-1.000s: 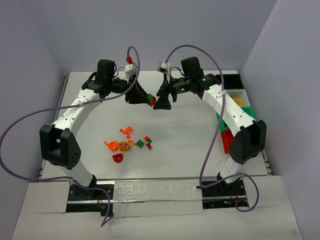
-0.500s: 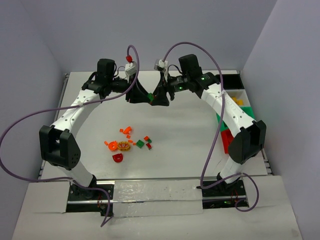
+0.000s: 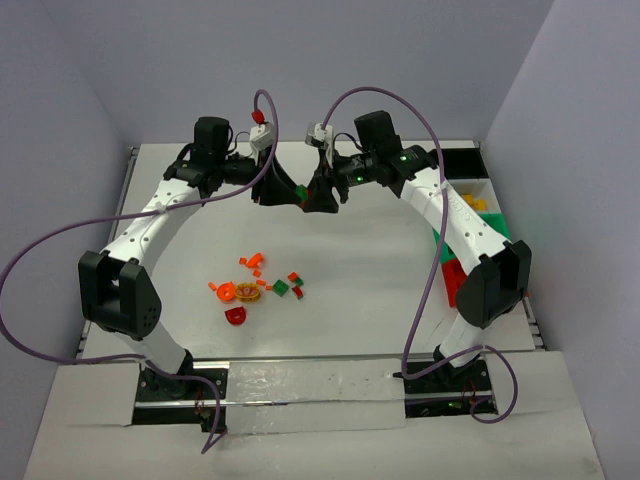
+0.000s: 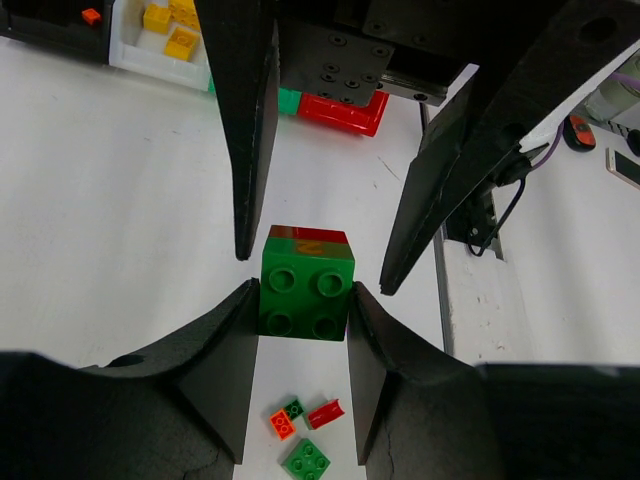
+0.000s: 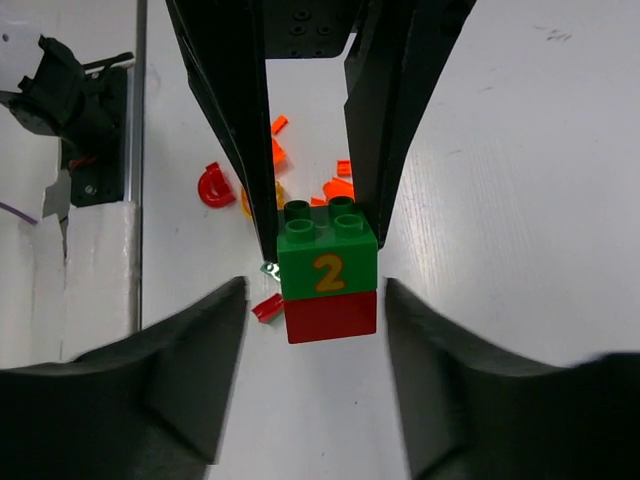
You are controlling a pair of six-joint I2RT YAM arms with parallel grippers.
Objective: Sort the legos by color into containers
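Note:
My left gripper point(image 3: 288, 194) is shut on a green brick point(image 4: 305, 290) and holds it above the table at the back middle. A red brick point(image 4: 308, 234) is stuck to its far side. In the right wrist view the green brick point(image 5: 328, 262) bears a yellow "2" and the red brick point(image 5: 330, 315) faces me. My right gripper point(image 3: 313, 196) is partly open and closing, its fingers point(image 5: 180, 390) on either side of the red end and not touching it. Small loose legos point(image 3: 258, 285) lie on the table at front left. The joined containers point(image 3: 462, 225) stand at the right edge.
The white bin point(image 4: 160, 45) holds yellow bricks and the black bin point(image 4: 50, 22) an orange one. The red bin point(image 3: 455, 280) is nearest the right arm's base. Purple cables loop over both arms. The table's right edge point(image 4: 440, 300) runs close by.

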